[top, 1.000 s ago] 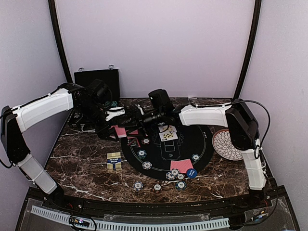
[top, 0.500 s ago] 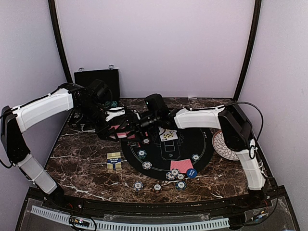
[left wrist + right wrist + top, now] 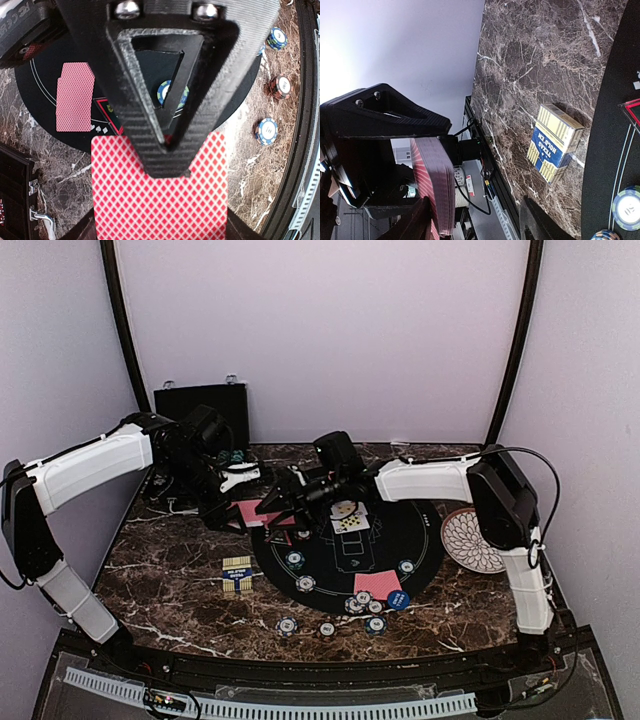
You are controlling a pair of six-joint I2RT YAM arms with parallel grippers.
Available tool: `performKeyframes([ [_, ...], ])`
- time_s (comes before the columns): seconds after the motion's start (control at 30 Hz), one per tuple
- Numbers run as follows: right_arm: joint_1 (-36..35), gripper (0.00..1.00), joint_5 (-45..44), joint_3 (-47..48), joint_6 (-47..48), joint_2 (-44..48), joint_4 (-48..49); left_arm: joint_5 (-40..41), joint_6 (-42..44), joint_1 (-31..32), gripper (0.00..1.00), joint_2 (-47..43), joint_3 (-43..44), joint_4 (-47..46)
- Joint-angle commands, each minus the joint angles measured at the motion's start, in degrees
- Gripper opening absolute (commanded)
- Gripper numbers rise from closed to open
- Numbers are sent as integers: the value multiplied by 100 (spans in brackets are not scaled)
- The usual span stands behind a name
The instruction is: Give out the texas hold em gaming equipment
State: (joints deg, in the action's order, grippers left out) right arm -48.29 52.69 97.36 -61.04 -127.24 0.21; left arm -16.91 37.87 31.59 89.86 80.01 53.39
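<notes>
While the left tool [image 3: 167, 150] clamps the red-backed deck [image 3: 160, 200] left of centre, the right tool [image 3: 288, 504], jaws apart, faces its thin edge from the right.

The marble table [image 3: 165, 580] bears a round black mat [image 3: 425, 535], a yellow-blue card box [image 3: 237, 574] left of it, three poker chips [image 3: 327, 629] by the near edge and a patterned plate [image 3: 466, 541] at right.

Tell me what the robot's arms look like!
The left arm and right arm have smooth white shells and chunky black joints. A thin black cable loops over the right one. The left gripper has black, ribbed, triangle-shaped fingers with a hollow middle, held on by shiny silver screws.
</notes>
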Motion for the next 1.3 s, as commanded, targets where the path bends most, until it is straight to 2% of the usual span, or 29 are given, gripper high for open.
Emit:
performKeyframes([
  [0.0, 39, 57, -114, -149, 176, 236, -275, -94, 15, -31, 0, -268, 176, -74],
  [0.1, 42, 52, -60, -197, 21, 357, -65, -88, 10, -32, 0, -275, 145, -84],
  [0.27, 27, 52, -15, -195, -350, 423, 496, -94, 10, -31, 0, -276, 99, -98],
  [0.5, -100, 53, 18, 244, -185, 67, 122, -83, 18, -31, 0, -290, 67, -102],
  [0.6, -110, 50, 14, 269, -143, 19, 72, -61, 17, -32, 0, -323, 16, -107],
  [0.77, -69, 35, -66, 283, 97, 99, -268, -32, 27, -31, 0, -341, -19, -126],
  [1.07, 90, 17, -181, 111, 391, 484, -627, -27, 19, -33, 0, -324, -51, -133],
  [1.27, 101, 11, -126, 65, 256, 611, -459, -4, 30, -36, 0, -299, -58, -140],
])
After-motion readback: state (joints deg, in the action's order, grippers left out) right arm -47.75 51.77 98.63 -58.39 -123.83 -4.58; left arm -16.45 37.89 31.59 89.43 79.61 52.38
